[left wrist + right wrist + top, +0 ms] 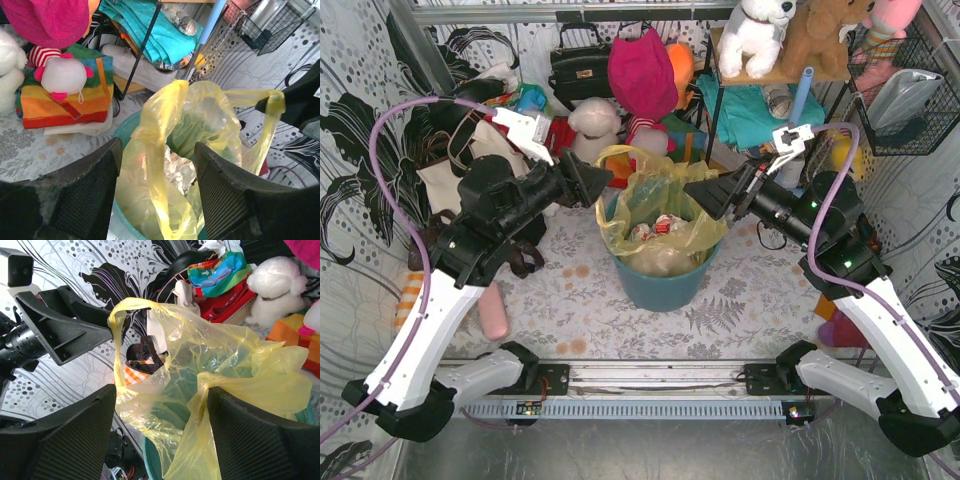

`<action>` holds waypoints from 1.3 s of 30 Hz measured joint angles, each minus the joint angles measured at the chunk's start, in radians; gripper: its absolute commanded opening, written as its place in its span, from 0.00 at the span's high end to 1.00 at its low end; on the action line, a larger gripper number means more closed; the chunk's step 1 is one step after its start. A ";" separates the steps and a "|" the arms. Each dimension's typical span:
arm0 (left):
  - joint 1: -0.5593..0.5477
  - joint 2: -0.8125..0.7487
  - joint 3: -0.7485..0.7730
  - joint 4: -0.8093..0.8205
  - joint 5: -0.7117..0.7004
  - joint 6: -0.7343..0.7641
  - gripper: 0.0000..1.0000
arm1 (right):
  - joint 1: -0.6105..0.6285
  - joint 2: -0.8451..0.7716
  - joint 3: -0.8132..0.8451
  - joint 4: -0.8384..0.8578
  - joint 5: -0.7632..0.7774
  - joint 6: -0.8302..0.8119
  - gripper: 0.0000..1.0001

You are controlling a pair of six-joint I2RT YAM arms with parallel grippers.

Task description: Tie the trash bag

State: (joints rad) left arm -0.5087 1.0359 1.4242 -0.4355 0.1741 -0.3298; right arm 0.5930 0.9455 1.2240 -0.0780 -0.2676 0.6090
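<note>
The yellow trash bag (665, 215) sits in the teal bin (660, 285) at mid table, with crumpled white paper (655, 230) showing inside. My left gripper (603, 178) is at the bag's left rim, jaws part open. One handle strip (155, 165) runs between its fingers, and its upper loop (117, 320) hangs on a left fingertip. My right gripper (695, 192) is at the right rim, jaws open. In the right wrist view (161, 390) the other handle (250, 382) drapes over its right finger (260, 440). In the left wrist view (157, 147) that handle's end (272, 100) touches the right gripper.
Plush toys, a pink hat (642, 70) and a black handbag (578, 65) crowd the back behind the bin. A rainbow bag (65, 100) lies at back left. A wire basket (905, 90) hangs on the right wall. A pink object (495, 310) lies left of the bin.
</note>
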 measured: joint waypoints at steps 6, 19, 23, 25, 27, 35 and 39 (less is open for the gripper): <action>0.000 0.043 -0.001 -0.014 0.027 0.007 0.34 | 0.000 -0.013 -0.006 -0.027 0.002 0.000 0.31; 0.002 0.053 -0.092 0.213 0.349 -0.091 0.49 | 0.000 -0.001 -0.070 0.035 -0.026 0.054 0.61; 0.008 0.100 -0.088 0.447 0.508 -0.223 0.46 | 0.000 0.059 -0.021 0.079 -0.042 0.061 0.63; 0.012 0.150 -0.055 0.556 0.576 -0.290 0.46 | 0.000 0.108 0.039 0.100 -0.055 0.060 0.65; 0.022 0.196 -0.010 0.636 0.615 -0.343 0.46 | 0.000 0.159 0.114 0.126 -0.063 0.060 0.65; 0.083 0.190 0.141 0.655 0.519 -0.325 0.45 | 0.000 0.296 0.406 0.224 -0.071 0.055 0.64; 0.084 0.081 0.138 0.597 0.385 -0.258 0.43 | 0.000 0.292 0.423 0.267 -0.066 0.046 0.63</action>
State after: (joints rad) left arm -0.4244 1.1168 1.5623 0.1612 0.5594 -0.5877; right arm 0.5930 1.2373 1.6470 0.1886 -0.3332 0.6548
